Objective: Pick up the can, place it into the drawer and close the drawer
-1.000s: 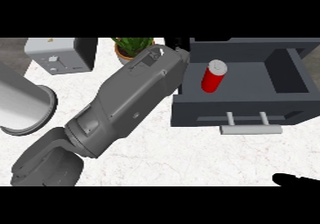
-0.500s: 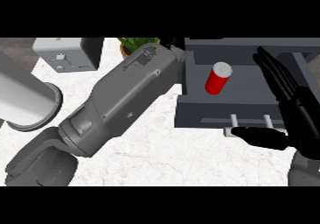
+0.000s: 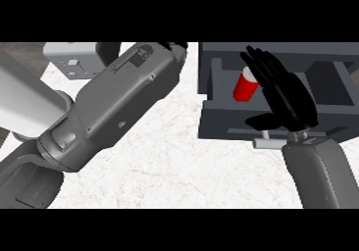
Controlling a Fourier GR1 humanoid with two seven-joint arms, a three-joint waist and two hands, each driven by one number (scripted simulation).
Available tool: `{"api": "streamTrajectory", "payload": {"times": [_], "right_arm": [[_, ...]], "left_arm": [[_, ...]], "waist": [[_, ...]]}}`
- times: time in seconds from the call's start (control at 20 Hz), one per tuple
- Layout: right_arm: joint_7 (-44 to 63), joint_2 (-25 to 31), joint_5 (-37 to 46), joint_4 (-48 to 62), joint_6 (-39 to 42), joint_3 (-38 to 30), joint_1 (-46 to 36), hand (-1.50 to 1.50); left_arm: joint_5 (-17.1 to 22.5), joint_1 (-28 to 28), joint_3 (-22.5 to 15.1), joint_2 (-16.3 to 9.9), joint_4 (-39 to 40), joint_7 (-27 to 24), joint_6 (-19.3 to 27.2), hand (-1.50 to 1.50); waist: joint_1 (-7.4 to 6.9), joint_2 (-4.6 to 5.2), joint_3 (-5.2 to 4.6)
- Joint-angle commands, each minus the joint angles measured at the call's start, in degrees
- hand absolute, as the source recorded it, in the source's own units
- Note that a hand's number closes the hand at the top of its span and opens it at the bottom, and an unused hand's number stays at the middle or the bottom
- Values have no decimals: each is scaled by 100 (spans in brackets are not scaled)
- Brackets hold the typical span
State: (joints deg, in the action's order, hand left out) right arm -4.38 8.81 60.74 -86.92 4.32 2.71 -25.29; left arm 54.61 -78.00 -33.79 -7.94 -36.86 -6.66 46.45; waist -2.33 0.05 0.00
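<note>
Red can (image 3: 245, 87) in drawer (image 3: 218, 122), partly hidden by straight-fingered right robot hand (image 3: 287, 100); left robot hand seemingly unseen.

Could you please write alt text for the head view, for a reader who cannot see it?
A red can stands inside an open grey drawer, with the robot's black right hand held open over the drawer's front, above its handle. The grey left forearm crosses the white counter diagonally, its hand mostly hidden.

Right hand (image 3: 287, 98) risen from lower edge, now open over drawer (image 3: 218, 122) front
</note>
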Motion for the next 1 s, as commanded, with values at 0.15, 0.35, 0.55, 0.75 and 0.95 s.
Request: {"api": "streamTrajectory", "payload": {"times": [0.15, 0.35, 0.55, 0.75, 0.95], "right_arm": [[-99, -237, 647, 2071, -1090, -41, -862, -150], [-76, -231, 862, 3185, -1702, -290, -1306, -150], [-227, -274, 1158, 3935, -2539, -286, -1285, -150], [-205, -193, 1256, 4760, -3025, -548, -1897, -150], [-508, 35, 1113, 5397, -3368, -850, -2216, -150]], "left_arm": [[-249, 610, 65, -386, -707, 42, 113, -150], [-302, 733, -26, -1008, -1157, 603, -101, -150], [-435, 864, 41, -974, -1463, 743, 185, -150], [-517, 1070, 1, -1256, -1894, 921, 110, -150], [-588, 1305, 111, -1365, -2024, 783, 34, -150]], "waist": [[1, 20, 2], [-92, 28, 4], [19, 25, 6], [-78, 36, 6], [-118, 77, 8]]}}
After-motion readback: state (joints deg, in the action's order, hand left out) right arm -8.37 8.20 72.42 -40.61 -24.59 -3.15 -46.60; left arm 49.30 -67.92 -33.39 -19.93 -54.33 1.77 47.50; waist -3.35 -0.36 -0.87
